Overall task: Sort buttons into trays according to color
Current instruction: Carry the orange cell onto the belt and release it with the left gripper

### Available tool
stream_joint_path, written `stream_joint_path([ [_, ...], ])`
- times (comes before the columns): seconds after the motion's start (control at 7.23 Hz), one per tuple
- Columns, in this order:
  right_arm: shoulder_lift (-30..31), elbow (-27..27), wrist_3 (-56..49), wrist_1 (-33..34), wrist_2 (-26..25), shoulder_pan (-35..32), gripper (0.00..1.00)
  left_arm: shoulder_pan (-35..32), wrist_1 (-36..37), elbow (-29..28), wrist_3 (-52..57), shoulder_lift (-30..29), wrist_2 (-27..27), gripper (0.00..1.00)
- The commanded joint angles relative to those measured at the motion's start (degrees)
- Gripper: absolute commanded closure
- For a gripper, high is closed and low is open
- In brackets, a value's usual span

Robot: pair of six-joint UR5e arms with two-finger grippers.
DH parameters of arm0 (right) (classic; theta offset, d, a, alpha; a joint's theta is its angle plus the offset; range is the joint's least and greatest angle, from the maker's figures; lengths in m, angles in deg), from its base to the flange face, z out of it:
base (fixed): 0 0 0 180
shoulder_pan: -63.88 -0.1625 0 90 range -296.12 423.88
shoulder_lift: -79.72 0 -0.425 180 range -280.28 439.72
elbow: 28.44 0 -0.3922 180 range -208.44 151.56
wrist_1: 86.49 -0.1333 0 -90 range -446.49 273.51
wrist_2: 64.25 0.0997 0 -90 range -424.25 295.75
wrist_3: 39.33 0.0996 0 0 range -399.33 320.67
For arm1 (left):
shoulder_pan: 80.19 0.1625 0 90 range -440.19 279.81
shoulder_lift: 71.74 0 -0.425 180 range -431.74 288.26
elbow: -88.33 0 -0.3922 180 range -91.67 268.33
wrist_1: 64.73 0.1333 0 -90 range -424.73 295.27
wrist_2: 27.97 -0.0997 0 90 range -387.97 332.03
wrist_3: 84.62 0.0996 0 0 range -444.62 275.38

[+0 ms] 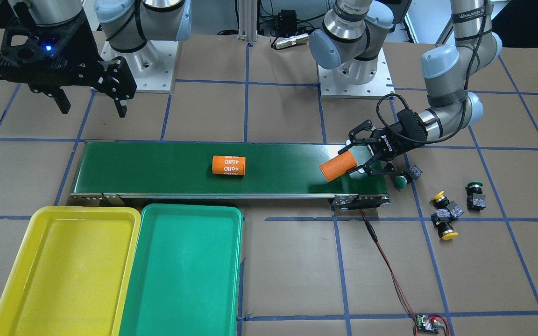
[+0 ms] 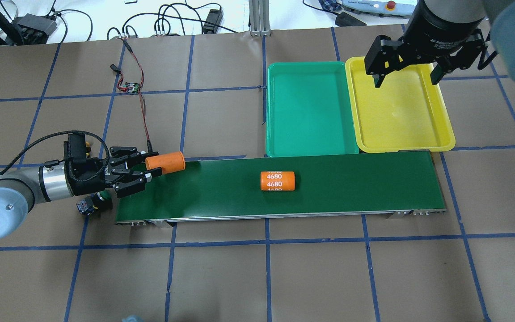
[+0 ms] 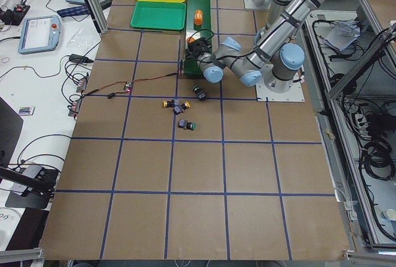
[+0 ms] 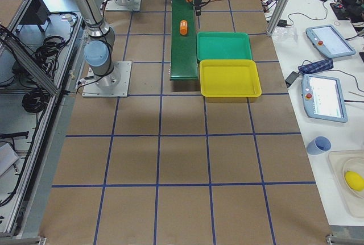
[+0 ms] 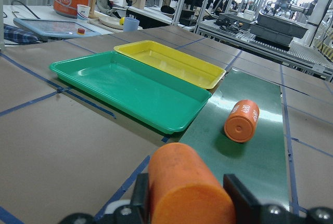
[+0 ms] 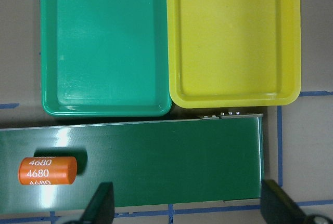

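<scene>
Four buttons lie on the table off the conveyor's end: a green one (image 1: 403,178) just beside my left gripper, another green one (image 1: 474,193), and two yellow ones (image 1: 439,199) (image 1: 447,228). The yellow tray (image 1: 40,280) and the green tray (image 1: 185,280) sit side by side, both empty. My left gripper (image 1: 350,161) is shut on a plain orange cylinder (image 1: 336,167), tilted over the belt's end. My right gripper (image 2: 406,81) hangs open high above the belt and holds nothing.
A second orange cylinder (image 1: 228,165) printed 4680 lies mid-belt on the dark-green conveyor (image 1: 157,168). A small controller board (image 1: 428,323) with red wires runs to the conveyor's end. The arm bases stand behind the belt.
</scene>
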Motion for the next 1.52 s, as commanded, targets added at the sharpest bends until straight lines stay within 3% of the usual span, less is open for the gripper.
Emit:
stream_joint_path([
  [0.0, 0.1, -0.1, -0.1, 0.0, 0.0, 0.0, 0.0, 0.9, 3.1, 4.0, -0.3, 0.2, -1.0, 0.78],
  [0.41, 0.1, -0.1, 0.0, 0.0, -0.1, 0.0, 0.0, 1.0, 3.2, 4.8, -1.0, 0.5, -1.0, 0.75],
  [0.55, 0.1, -0.1, 0.0, 0.0, -0.1, 0.0, 0.0, 1.0, 3.2, 6.0, -1.9, 0.8, -0.8, 0.27],
  [0.69, 0.1, -0.1, 0.0, 0.0, -0.1, 0.0, 0.0, 1.1, 3.3, 6.8, -5.3, 1.1, -1.0, 0.0],
  [1.24, 0.1, -0.1, -0.1, -0.2, -0.1, 0.0, 0.0, 0.3, 3.3, 4.0, -16.5, 4.5, -1.3, 0.0],
  [1.38, 0.1, -0.1, 0.1, -0.3, 0.0, 0.0, 0.0, 0.6, 3.3, -1.7, -23.7, 6.3, -7.3, 0.0],
])
